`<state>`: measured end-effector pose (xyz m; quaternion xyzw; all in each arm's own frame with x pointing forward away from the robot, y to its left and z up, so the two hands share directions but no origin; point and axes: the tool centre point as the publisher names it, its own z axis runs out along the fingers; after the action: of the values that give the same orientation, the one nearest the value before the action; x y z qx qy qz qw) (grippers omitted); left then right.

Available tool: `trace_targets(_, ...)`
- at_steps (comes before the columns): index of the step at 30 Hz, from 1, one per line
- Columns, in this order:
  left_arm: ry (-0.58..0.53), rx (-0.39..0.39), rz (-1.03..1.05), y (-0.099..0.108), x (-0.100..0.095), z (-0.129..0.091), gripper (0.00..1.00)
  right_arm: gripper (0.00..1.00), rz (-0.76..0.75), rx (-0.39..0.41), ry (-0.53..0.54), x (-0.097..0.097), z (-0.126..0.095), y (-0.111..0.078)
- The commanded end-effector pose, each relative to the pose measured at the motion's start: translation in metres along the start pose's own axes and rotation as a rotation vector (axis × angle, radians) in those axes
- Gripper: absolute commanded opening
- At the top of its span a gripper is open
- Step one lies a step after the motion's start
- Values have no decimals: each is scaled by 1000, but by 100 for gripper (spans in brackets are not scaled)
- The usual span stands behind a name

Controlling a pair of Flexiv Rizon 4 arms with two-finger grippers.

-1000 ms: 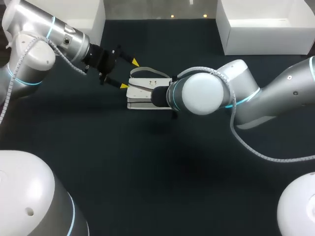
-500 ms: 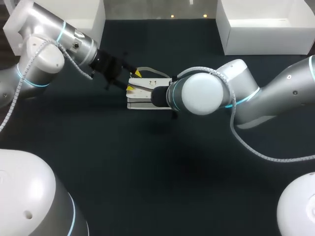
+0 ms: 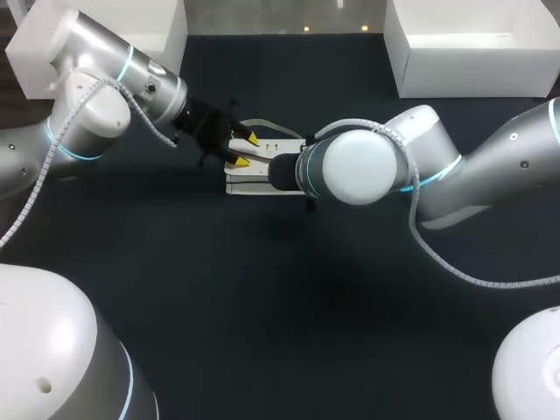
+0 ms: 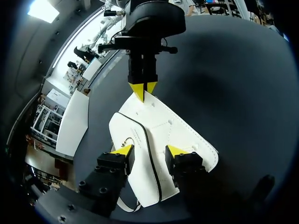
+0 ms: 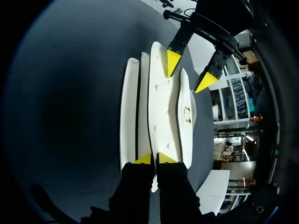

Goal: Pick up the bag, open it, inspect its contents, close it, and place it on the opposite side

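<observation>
One white bag (image 3: 267, 147) lies flat on the dark surface (image 3: 262, 306). The right end effector (image 5: 154, 158) is clenched on one end of the bag. The left end effector (image 4: 148, 151) is spread wide, straddling the opposite end. Likely risks: the left one pinching every layer instead of only the flap, or opposing pulls dragging the bag free. Two white boxes (image 3: 472, 52) stand beyond the bag.

The bag (image 4: 163, 130) looks like smooth white leather with a soft sheen, stitched along its edges, with a small gold metal clasp (image 5: 187, 112). The table (image 3: 262, 306) is matt and dark. The left arm (image 3: 96, 114) and right arm (image 3: 359, 166) show glossy white shells and satin silver metal.
</observation>
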<state>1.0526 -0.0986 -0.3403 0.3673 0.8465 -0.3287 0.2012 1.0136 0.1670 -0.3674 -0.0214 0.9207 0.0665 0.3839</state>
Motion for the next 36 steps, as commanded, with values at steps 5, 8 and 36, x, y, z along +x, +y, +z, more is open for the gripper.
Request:
trace_targets(5, -45, -40, 5, 1, -1, 15, 41, 0, 0, -1, -3, 1, 1, 1)
trace_targets(8, -61, -63, 1, 3, -3, 17, 36, 0, 0, -1, -3, 1, 1, 1)
trace_targets(36, -104, -10, -269, 29, -41, -1, 0, 0, 0, -1, -3, 1, 1, 1)
